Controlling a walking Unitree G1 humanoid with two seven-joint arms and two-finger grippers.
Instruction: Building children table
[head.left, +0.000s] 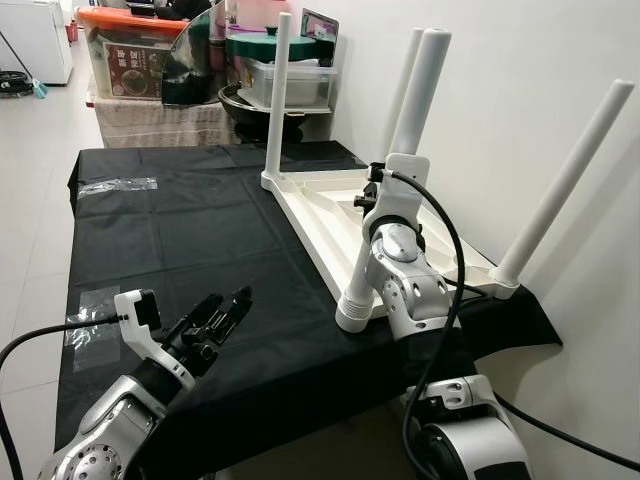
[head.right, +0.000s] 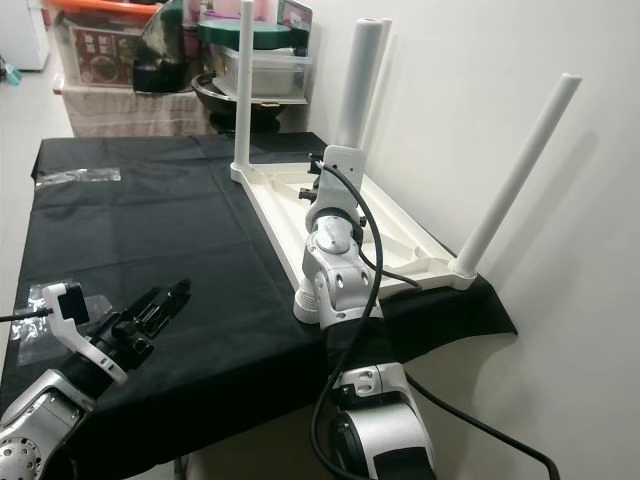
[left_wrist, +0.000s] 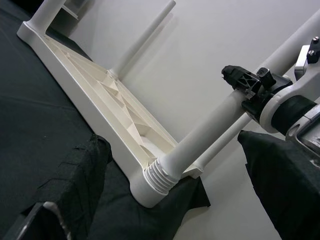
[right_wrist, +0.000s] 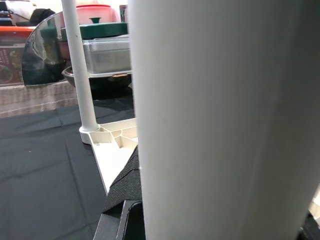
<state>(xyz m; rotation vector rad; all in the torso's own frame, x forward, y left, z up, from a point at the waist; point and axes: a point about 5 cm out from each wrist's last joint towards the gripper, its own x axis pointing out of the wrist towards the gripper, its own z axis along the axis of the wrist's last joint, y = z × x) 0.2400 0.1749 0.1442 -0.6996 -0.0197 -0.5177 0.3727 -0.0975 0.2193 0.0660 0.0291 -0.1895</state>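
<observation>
The near leg (head.left: 395, 170) is clasped by the right gripper (left_wrist: 245, 87) for screwing into the upturned tabletop (head.left: 330, 205), while the left gripper (head.left: 215, 318) is held idle, fingers narrowly parted.

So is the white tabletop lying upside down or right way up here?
Upside down. The tabletop lies flat on the black cloth with its ribbed underside up and legs pointing upward; the right gripper holds the near leg.
</observation>
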